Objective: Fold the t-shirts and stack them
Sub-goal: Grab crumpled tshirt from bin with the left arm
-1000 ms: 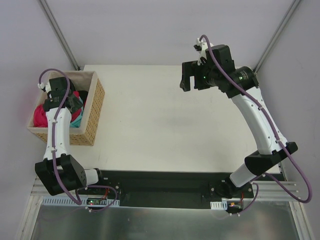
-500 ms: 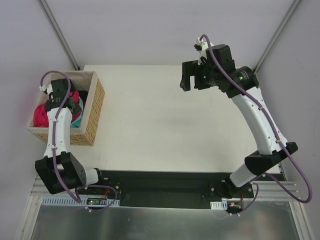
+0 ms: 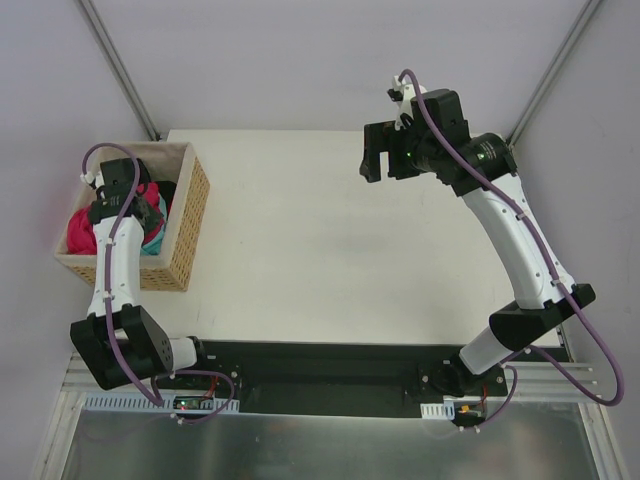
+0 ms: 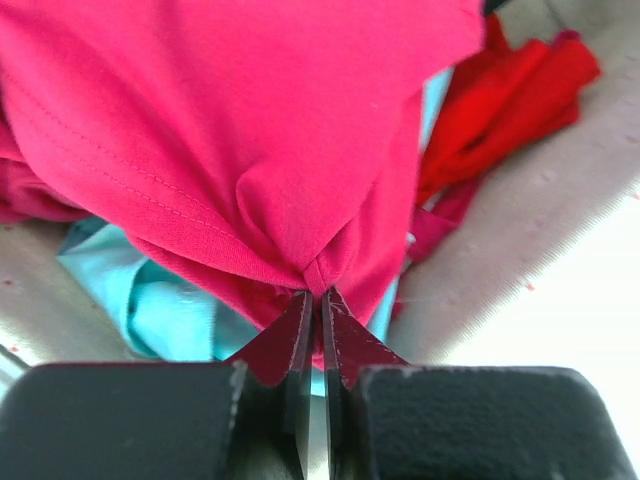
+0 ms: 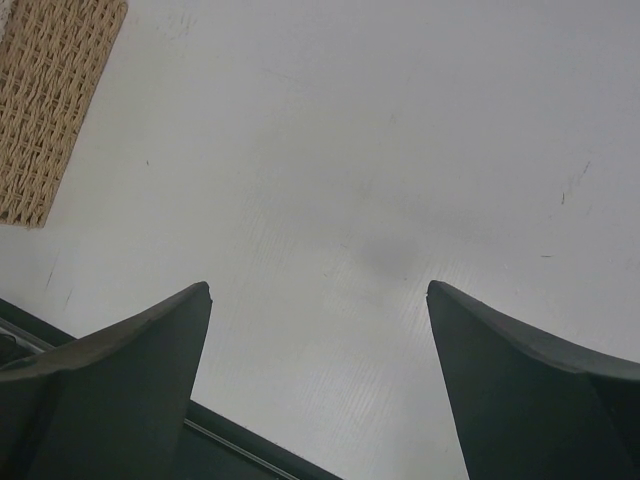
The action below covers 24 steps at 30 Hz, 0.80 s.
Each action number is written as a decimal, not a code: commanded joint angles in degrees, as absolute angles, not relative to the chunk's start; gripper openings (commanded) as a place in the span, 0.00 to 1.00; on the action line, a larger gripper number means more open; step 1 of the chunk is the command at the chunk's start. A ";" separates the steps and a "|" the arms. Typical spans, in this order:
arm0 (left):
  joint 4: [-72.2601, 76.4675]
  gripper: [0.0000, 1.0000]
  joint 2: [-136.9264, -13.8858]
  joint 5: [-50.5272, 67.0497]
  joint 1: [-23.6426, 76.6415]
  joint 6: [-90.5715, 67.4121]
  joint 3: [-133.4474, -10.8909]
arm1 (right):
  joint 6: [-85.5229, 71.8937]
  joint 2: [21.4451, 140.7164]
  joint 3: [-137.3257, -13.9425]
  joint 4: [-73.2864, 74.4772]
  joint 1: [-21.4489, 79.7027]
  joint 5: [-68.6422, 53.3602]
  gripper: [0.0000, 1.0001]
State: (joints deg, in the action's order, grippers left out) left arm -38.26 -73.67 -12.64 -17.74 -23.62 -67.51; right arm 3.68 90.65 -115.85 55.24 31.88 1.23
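- The left gripper (image 4: pixel 312 294) has just pinched shut inside the wicker basket (image 3: pixel 188 222); its jaws now clamp a fold of the crimson t-shirt (image 4: pixel 250 130) — cloth puckers at the tips.
- The teal t-shirt (image 4: pixel 150 305) lies under it in the same basket; a black one I cannot make out.
- The right gripper (image 5: pixel 318 290) has not moved — wide and empty, over the table (image 3: pixel 300 260).
- The grasp looks secure; lifting the shirt out probably comes next; no folding done yet.

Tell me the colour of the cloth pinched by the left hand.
The soft cloth t-shirt is bright pinkish-red; the left wrist view shows it best.
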 commanded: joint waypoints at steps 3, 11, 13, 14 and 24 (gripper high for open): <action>-37.53 0.00 -68.82 -3.61 -18.28 -21.80 -67.50 | 4.83 90.09 -114.70 52.12 32.17 1.84 0.97; -37.62 0.00 -64.25 -2.46 -18.19 -19.07 -69.61 | 5.36 90.53 -112.50 49.40 31.99 1.15 0.93; -37.62 0.00 -63.64 -1.59 -18.19 -19.25 -70.66 | 5.45 90.96 -112.50 49.05 32.08 0.79 0.92; -37.62 0.00 -63.46 -0.36 -18.19 -19.42 -71.01 | 5.54 91.05 -112.41 49.13 32.08 0.88 0.92; -37.62 0.00 -62.75 8.09 -16.09 -18.46 -75.85 | 5.98 90.97 -110.92 47.20 32.08 0.79 0.96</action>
State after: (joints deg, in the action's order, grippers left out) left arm -38.06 -64.60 3.25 -17.56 -19.97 -72.12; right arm 5.19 90.94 -111.02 49.78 31.88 1.08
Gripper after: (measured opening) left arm 0.018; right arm 0.956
